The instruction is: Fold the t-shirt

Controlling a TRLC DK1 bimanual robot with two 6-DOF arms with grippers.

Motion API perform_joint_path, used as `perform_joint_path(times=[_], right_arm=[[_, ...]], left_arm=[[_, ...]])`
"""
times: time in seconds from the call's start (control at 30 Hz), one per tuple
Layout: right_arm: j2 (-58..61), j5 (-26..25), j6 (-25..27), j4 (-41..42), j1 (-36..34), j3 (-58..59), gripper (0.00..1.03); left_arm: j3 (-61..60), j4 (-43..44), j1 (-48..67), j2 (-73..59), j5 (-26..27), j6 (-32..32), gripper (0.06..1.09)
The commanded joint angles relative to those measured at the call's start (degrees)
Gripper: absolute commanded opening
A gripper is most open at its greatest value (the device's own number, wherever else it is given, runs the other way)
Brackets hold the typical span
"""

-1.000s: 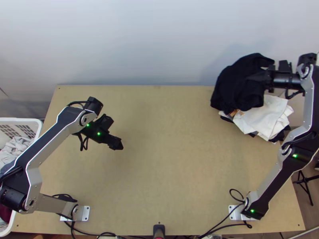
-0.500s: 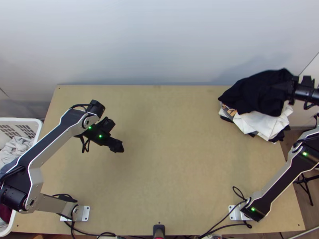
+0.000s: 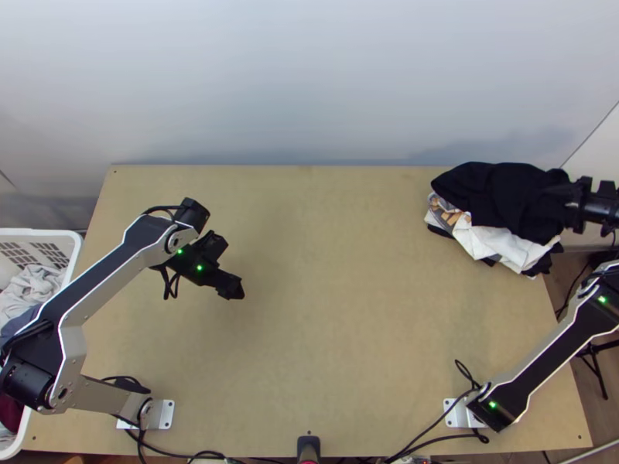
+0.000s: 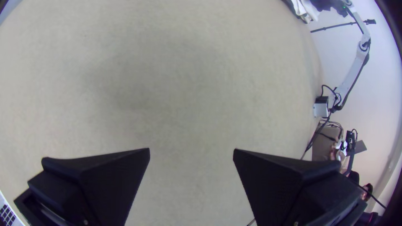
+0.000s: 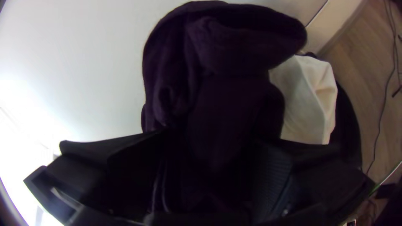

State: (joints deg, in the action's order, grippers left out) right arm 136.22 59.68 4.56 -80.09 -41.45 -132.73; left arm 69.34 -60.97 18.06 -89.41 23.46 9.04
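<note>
We see the left arm bent over the table (image 3: pixel 333 348), its gripper (image 3: pixel 236 292) low above the left half, fingers spread. The right arm leans out past the right edge; its gripper (image 3: pixel 570 203) points inward at the far right corner, fingers parted around black cloth. There the black t-shirt (image 3: pixel 495 189) lies bunched over one white cloth (image 3: pixel 495 241) and one patterned cloth (image 3: pixel 453 218). The right wrist view shows us a ribbed pad (image 5: pixel 272 180); the top view, one laundry basket (image 3: pixel 46 232) at the left edge.
</note>
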Motion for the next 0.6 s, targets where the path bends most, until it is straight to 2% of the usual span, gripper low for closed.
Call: perform_joint_path(times=[0.0,0.2,0.27,0.33,0.37,0.47,0.57], right_arm=[[-0.43,-4.66,4.76,-3.49,-3.02,-0.08,0.89],[-3.33,-6.59,7.75,-6.21,-7.15,0.01,0.89],[-4.74,-8.70,8.10,-6.21,-8.38,0.01,0.89],[-6.85,-9.49,8.45,-6.21,-9.09,0.01,0.84],[-8.08,-9.49,8.54,-6.21,-9.09,0.01,0.76],[-12.30,-9.41,8.80,-6.13,-7.24,-0.16,0.38],[-15.37,-8.97,8.71,-5.69,-3.46,-0.52,0.08]], left_arm=[[-0.52,0.50,0.30,-0.15,0.00,-0.07,1.03],[-0.96,1.20,1.36,-0.51,0.00,-0.51,1.03],[-0.96,1.47,1.71,-0.59,0.00,-0.69,1.03],[-0.87,1.82,1.80,-0.59,0.00,-0.95,1.03],[-0.87,1.82,1.80,-0.59,0.00,-1.22,1.03],[-0.96,1.82,2.24,-0.42,0.00,-1.92,1.03],[-1.31,1.82,2.33,0.11,0.00,-2.09,1.03]])
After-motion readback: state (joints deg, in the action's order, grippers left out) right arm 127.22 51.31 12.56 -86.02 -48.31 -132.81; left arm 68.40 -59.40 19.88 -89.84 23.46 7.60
